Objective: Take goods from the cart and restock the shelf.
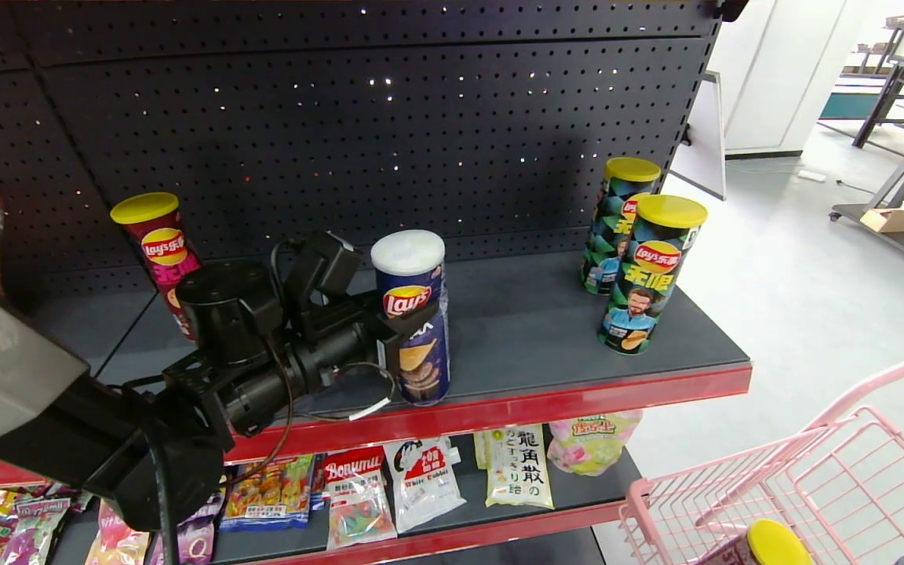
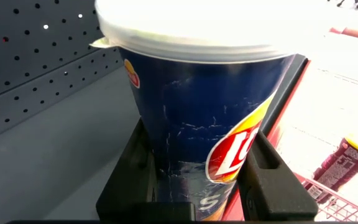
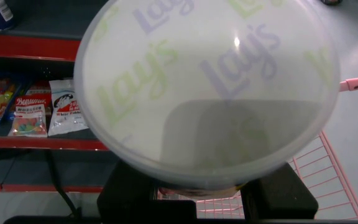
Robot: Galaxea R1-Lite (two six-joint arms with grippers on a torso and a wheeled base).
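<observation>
**Item 1: blue can (image 1: 413,314), white lid.** It is on the top shelf (image 1: 546,329), just behind the red front lip (image 1: 577,396). It stands upright with its long axis vertical. The base looks down on the board, though I cannot tell if it is fully seated.

**Item 2: left gripper (image 2: 197,190).** It is clamped on the blue can, with one finger on each side of the body at about mid-height. The arm comes in level from the left, so the gripper's line runs square to the can's axis. The can lies between the gripper's fingers, which point right along the shelf. I judge the next move to be a release and then a level retreat along that same line. Any sideways drift or lift could tip a tall can standing this near the lip.

**Item 3: right gripper (image 3: 197,199).** It is closed on a clear-lidded can (image 3: 210,87), which I see lid-on. It hangs over the pink cart (image 1: 813,471), well apart from the shelf. The left arm is the nearer one to the shelf.

**Item 4: stock already on the shelf.**
- A maroon can (image 1: 160,243) stands to the left, against the back panel.
- Two green cans (image 1: 652,267) stand together at the right end.
- The gap between the blue can and the green pair is bare board.

**Item 5: stock in the cart.** One yellow-lidded can (image 2: 347,158).
</observation>
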